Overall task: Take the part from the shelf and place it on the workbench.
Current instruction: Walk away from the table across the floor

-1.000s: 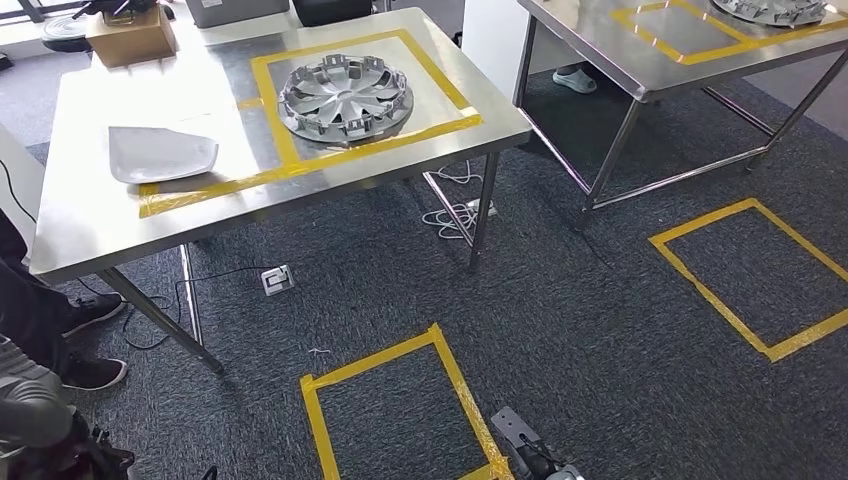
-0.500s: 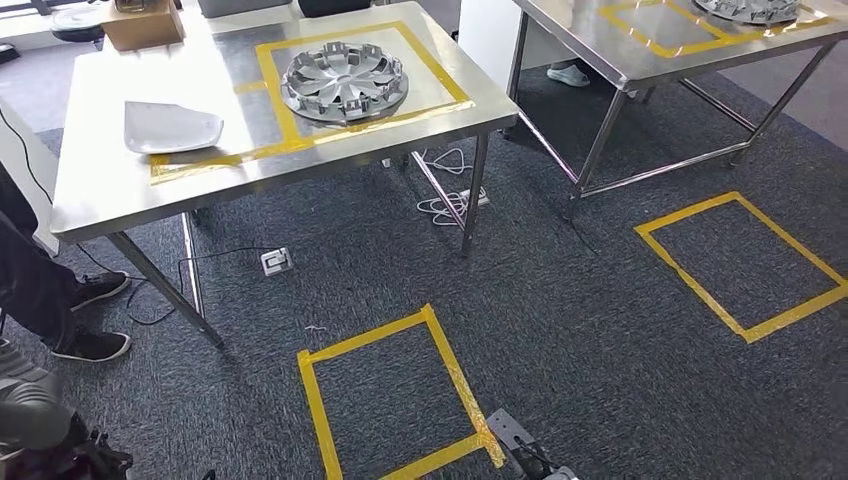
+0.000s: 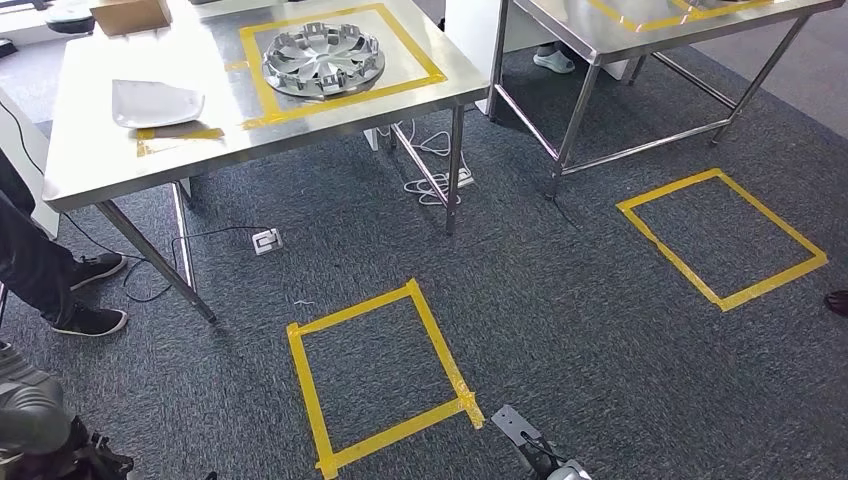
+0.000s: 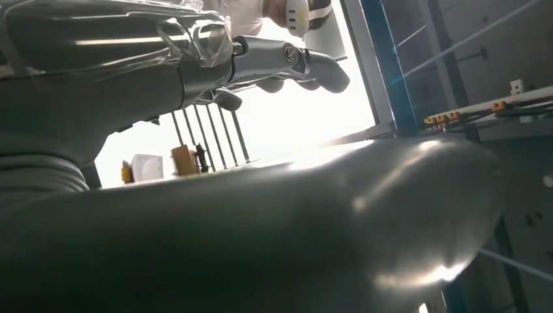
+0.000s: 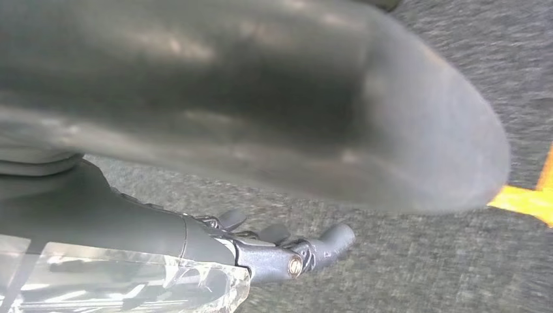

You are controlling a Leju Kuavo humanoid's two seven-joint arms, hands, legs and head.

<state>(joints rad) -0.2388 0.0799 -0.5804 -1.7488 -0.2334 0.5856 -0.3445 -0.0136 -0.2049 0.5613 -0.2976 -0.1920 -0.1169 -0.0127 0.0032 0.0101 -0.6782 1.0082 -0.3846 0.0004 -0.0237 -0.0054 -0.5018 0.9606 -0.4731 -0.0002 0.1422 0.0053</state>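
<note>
My left hand (image 4: 280, 59) hangs with its dark fingers loosely stretched out and nothing in them; its thick grey thumb (image 4: 293, 228) looms large in the left wrist view. A blue shelf frame (image 4: 391, 65) stands beyond it. My right hand (image 5: 280, 251) hangs over the dark carpet, fingers apart, holding nothing. In the head view the steel workbench (image 3: 100, 160) stands ahead to the left. A silver hubcap (image 3: 323, 60) lies on it inside a yellow tape frame, and a flat grey part (image 3: 155, 102) lies to its left.
A second steel table (image 3: 600, 35) stands at the back right. Two yellow tape squares mark the carpet, one just ahead (image 3: 306, 398) and one to the right (image 3: 670, 257). A person's legs and shoes (image 3: 90, 320) are beside the workbench on the left. A socket box (image 3: 266, 241) and cables lie under it.
The whole head picture has shifted: the tables and tape squares slid up and to the left, so the camera has moved. The things on the workbench keep their places.
</note>
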